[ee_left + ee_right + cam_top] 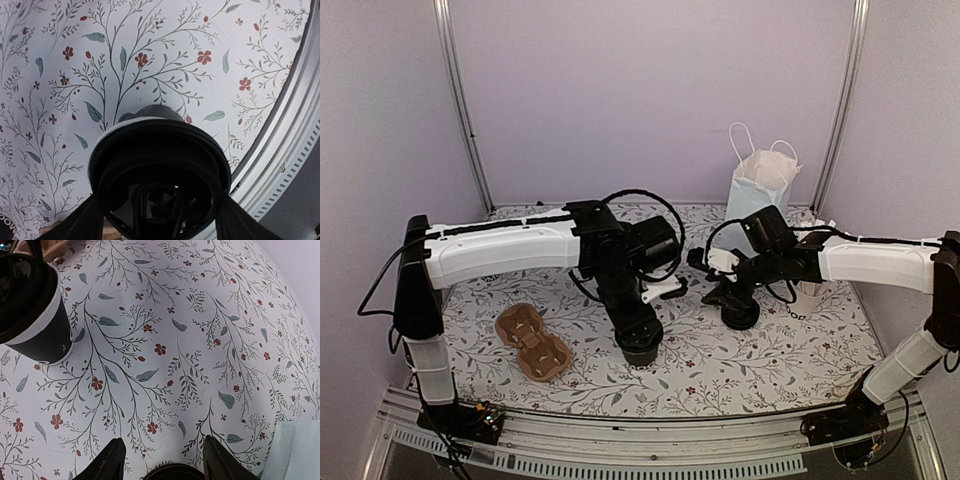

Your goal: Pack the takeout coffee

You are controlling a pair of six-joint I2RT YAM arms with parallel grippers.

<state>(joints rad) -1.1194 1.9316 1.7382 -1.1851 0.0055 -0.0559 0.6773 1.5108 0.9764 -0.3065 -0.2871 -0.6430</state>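
**Step in hand (judged): lift cup, carry to bag.**

1. Status. Cup (160, 175), lid on, stands upright on table (770, 370), front centre, well apart from bag (760, 190) at rear R. L gripper (638, 322) is over it. Its fingers (80, 225) are set wide, one each side of the rim, apparently clamped on it. A white band shows under the lid, so lid seating is unclear.
2. R gripper (164, 442): fingers at mid width astride a round black item (172, 472), prob. a loose lid. Contact can't be told. R arm (860, 258) lies between cup and bag.
3. Lift vertically and keep cup upright. No extra squeeze: paper wall will prob. buckle & pop the lid.
4. Route over or behind R arm w/ clearance. Move R arm off first if poss.
5. Enter bag mouth between handles, lower to bag floor, then release. Bag looks light, so a rim strike may tip it.
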